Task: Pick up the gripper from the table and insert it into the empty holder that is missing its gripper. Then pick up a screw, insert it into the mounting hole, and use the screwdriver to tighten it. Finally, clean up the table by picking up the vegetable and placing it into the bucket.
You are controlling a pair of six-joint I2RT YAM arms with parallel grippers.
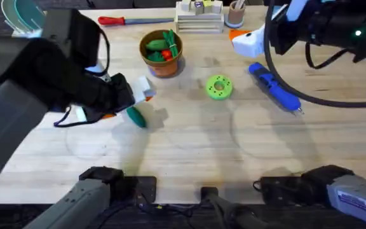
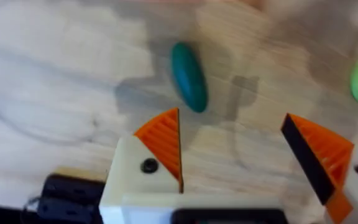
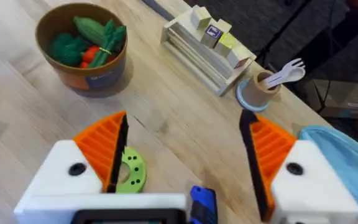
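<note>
Left gripper (image 2: 244, 155): fingers spread, holding nothing, above table | small dark green elongated toy vegetable (image 2: 188, 76): lying on wooden table (image 2: 55, 81), just beyond fingertips | Right gripper (image 3: 185, 155): fingers spread, raised above blue pen-shaped screwdriver (image 1: 275, 88) | Round brown-orange bucket (image 1: 162, 54): upright, holds produce

Near the table's (image 1: 189, 146) far edge, toward the middle: the bucket (image 1: 162, 53), with toy produce (image 1: 160, 46) inside. Before it and to the left, the vegetable (image 1: 136, 116), lying flat on the wood, just beside the left gripper (image 1: 146, 91). Right of the bucket, a ring-shaped disc (image 1: 219, 87); farther right, the screwdriver (image 1: 274, 87), lying at a slant with its bit toward the near side. Behind the bucket, along the far edge, a long-handled tool (image 1: 122, 21) to the left, then a slotted rack with small blocks on top (image 1: 199, 14), then a small cup holding utensils (image 1: 236, 13) just right of the rack. Above the far right corner, the right gripper (image 1: 250, 40).
</note>
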